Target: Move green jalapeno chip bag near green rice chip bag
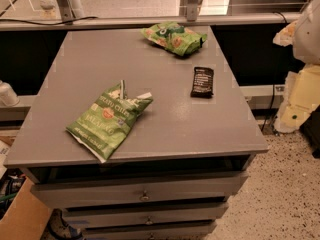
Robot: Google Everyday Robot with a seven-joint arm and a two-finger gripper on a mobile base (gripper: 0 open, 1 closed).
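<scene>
Recommended: bring the gripper (306, 36) (3 o'clock edge, open or closed cannot be told) to the jalapeno bag (107, 120) at 7 o'clock and pinch its raised top seal.

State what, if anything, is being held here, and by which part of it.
Nothing shows as held. The green jalapeno chip bag and green rice chip bag lie free on the table; the gripper is partly in view.

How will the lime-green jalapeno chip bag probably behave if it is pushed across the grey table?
The lime-green chip bag looks crinkled and thin, so probably light and floppy; a push may crumple it. Its film likely slides easily on the grey table. The gripper is partly in view.
</scene>
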